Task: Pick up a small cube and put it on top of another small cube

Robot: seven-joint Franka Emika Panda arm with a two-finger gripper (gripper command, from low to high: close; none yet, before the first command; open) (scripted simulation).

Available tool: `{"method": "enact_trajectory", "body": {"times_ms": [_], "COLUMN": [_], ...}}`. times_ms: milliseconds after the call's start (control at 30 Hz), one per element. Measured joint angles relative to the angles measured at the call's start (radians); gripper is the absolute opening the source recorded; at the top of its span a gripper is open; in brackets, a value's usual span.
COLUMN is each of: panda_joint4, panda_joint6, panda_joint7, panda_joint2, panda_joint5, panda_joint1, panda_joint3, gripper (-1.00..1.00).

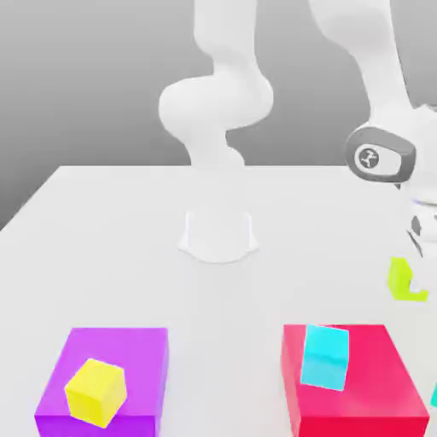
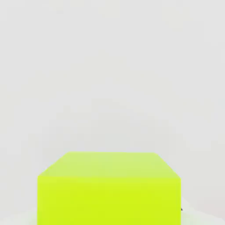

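Hand (image 1: 416, 256) around one lime cube (image 1: 403, 279)

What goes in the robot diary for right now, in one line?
claw: shut on lime cube | yellow cube: on purple block | cyan cube: on red block

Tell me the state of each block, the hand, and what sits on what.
hand: shut on the lime cube
lime cube: gripped, lifted above the table, near the exterior view's right edge
yellow cube: resting on the purple block, tilted
cyan cube: resting on the red block
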Motion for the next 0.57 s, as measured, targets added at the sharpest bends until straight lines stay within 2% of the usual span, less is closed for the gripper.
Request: {"method": "enact_trajectory", "body": {"times_ms": [300, 433, 467, 567], "panda_joint4": [0.325, 0.364, 0.366, 0.366], "panda_joint6": [-0.205, -0.123, -0.103, -0.103], "panda_joint7": [-0.153, -0.154, -0.151, -0.151], "panda_joint2": [0.120, 0.242, 0.264, 0.264], "panda_joint5": [0.013, -0.009, -0.014, -0.014], "panda_joint1": [-0.093, -0.092, -0.090, -0.090], "panda_joint3": [-0.057, -0.079, -0.083, -0.083], "gripper": [-1.00, -1.00, 1.00, 1.00]}}
